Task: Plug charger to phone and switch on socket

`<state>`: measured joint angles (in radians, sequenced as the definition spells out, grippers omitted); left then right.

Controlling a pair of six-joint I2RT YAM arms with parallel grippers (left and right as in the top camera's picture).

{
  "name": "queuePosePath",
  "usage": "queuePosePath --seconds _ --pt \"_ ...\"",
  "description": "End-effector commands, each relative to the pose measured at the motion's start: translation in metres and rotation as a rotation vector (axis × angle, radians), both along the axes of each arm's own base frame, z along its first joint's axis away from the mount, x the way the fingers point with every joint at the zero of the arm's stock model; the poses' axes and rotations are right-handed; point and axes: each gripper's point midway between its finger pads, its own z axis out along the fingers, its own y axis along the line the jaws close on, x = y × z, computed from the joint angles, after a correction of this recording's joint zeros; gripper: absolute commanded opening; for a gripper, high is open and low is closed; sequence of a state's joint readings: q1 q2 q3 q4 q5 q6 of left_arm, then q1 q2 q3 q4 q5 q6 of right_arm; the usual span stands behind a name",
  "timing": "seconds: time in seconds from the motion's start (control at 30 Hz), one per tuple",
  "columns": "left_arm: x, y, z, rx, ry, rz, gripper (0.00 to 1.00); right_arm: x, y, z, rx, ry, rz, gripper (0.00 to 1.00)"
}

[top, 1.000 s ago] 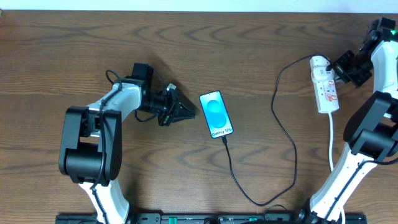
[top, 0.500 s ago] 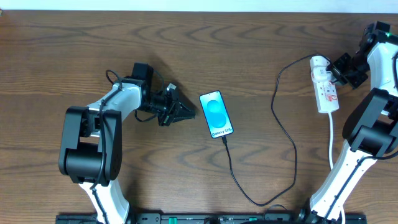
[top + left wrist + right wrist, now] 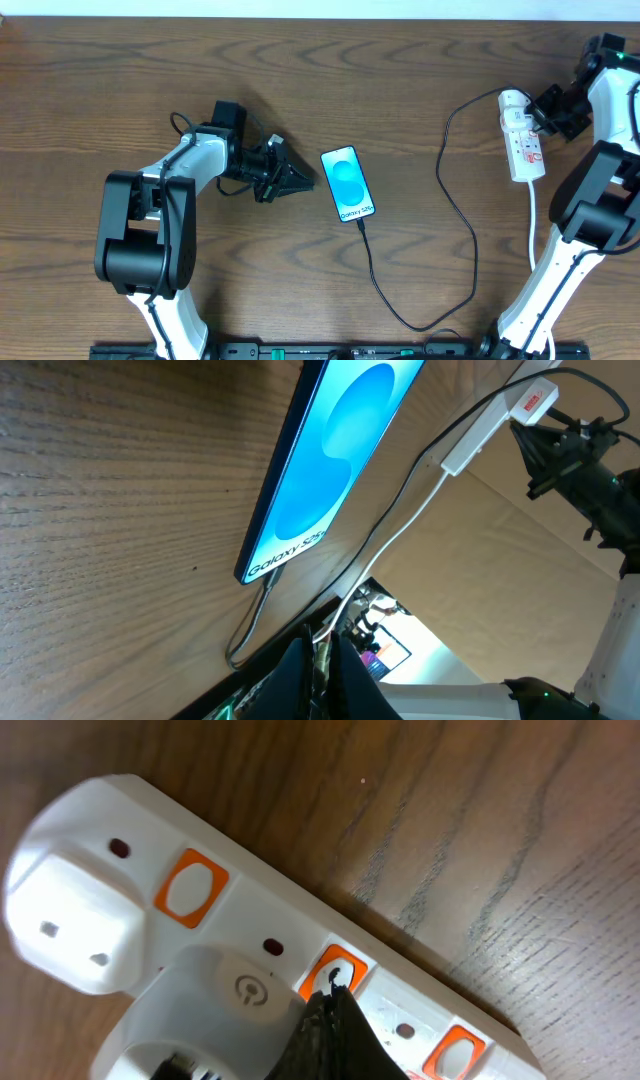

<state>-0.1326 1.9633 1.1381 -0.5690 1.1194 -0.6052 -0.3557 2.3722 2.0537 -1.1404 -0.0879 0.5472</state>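
Progress: charger [image 3: 470, 250] looks seated in phone [image 3: 348, 184] at table [image 3: 450, 60] centre | socket [image 3: 522, 135] near far right corner | right gripper [image 3: 325, 1005] fingers together, tip on orange switch [image 3: 335, 972]; switch-on judged not yet confirmed | left gripper [image 3: 300, 183] closed, empty, beside phone

Brown wood-grain table [image 3: 300, 70], black front rail [image 3: 300, 352]
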Motion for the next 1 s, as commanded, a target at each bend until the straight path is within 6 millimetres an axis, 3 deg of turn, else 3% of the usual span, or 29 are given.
queuePosePath --seconds 0.0,0.07,0.23,0.47,0.73,0.97 --pt "0.004 0.002 0.007 0.002 -0.033 0.001 0.08 0.005 0.021 -0.026 0.035 0.040 0.035 0.01" --pt "0.004 0.002 0.007 0.002 -0.033 0.001 0.08 0.002 0.027 -0.034 0.044 0.066 0.044 0.01" --pt "0.004 0.002 0.007 0.002 -0.033 0.001 0.08 0.002 0.035 -0.031 0.043 0.070 0.070 0.01" --pt "0.004 0.002 0.007 0.002 -0.033 0.001 0.07 0.000 0.030 0.001 0.016 0.032 0.093 0.01" --pt "0.004 0.002 0.007 0.002 -0.033 0.001 0.08 -0.015 -0.001 0.108 -0.213 -0.089 0.056 0.01" --pt "0.004 0.002 0.007 0.002 -0.033 0.001 0.08 -0.035 0.011 0.243 -0.287 -0.403 0.010 0.01"
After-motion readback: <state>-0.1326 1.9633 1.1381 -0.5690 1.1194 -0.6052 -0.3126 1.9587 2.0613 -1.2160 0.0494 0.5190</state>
